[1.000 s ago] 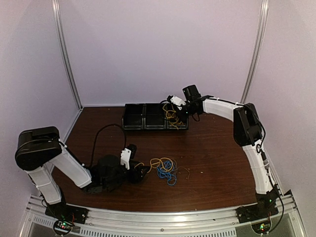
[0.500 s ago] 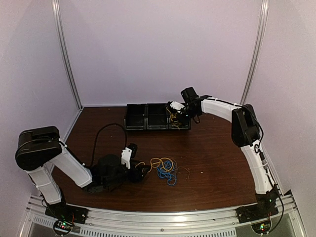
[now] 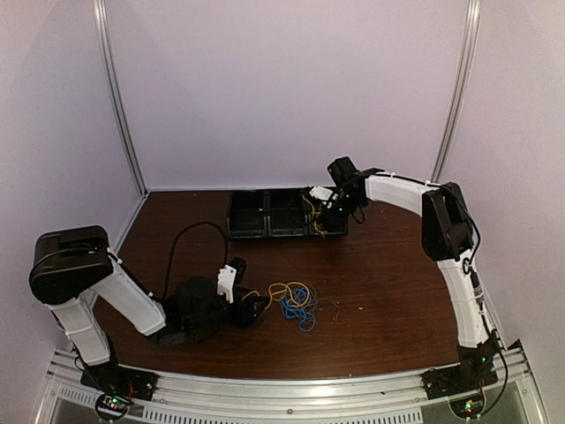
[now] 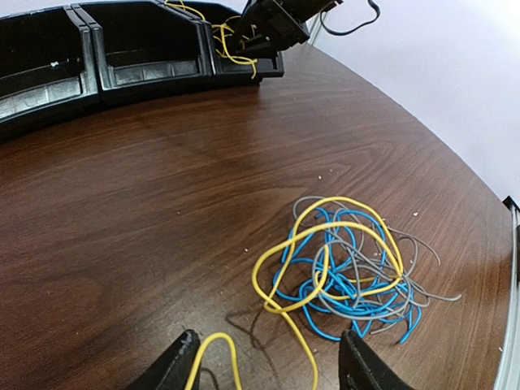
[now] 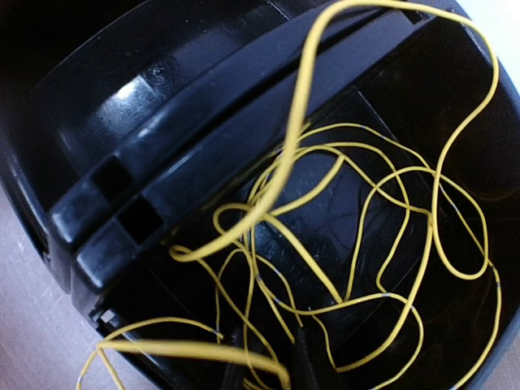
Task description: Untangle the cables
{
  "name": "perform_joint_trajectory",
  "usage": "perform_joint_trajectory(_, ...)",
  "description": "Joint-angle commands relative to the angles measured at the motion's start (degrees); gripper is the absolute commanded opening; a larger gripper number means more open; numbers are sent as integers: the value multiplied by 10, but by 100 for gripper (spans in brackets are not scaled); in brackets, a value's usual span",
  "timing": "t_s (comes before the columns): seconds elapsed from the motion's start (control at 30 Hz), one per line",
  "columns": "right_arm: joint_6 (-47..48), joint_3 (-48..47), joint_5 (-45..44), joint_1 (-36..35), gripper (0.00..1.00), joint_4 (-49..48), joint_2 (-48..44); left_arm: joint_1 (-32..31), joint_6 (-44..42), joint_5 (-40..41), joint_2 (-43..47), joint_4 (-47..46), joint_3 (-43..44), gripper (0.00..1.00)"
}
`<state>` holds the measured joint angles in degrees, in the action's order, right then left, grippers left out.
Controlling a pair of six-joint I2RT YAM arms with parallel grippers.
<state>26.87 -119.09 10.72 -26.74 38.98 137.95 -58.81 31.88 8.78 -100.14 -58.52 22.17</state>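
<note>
Three black bins point(image 3: 265, 230) (any lettering seemingly blurred); yellow cables point(image 5: 302, 89) in rightmost.

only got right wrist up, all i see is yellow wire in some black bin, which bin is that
Observer: The rightmost of three black bins, which stand in a row at the far side of the table.
Operator: ok, any wires outside the bins
Observer: Yes, a tangle of blue, yellow and grey wires lies on the table just ahead of the left gripper.
Operator: is left holding any of it
Observer: No. Its jaws stand open, and one yellow strand loops loose between them.
</note>
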Motion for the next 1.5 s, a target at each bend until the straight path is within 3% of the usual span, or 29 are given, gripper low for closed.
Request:
perform_joint_trajectory(0.0, -27, 31, 5, -2, 30, 15, -67, 2, -2, -4, -7, -20, 4, 59)
perform_joint_trajectory(0.2, -31, 27, 5, -3, 47, 29, -88, 2, -4, -7, -12, -19, 13, 59)
perform_joint_trajectory(0.53, -13, 68, 45, -3, 47, 43, -145, 2, -2, -9, -11, -25, 7, 59)
perform_joint_trajectory(0.77, 26, 86, 96, -10, 56, 43, -121, 2, -3, -13, -10, -24, 8, 59)
perform_joint_trajectory(1.13, 44, 52, 64, -21, 66, 27, -60, 2, -3, -8, -4, -30, -1, 59)
perform_joint_trajectory(1.27, 42, 53, 47, -22, 59, 16, -55, 2, -3, -10, -9, -25, 6, 59)
perform_joint_trajectory(1.47, 33, 49, 38, -22, 31, 2, -55, 2, -6, -11, -12, -19, 13, 59)
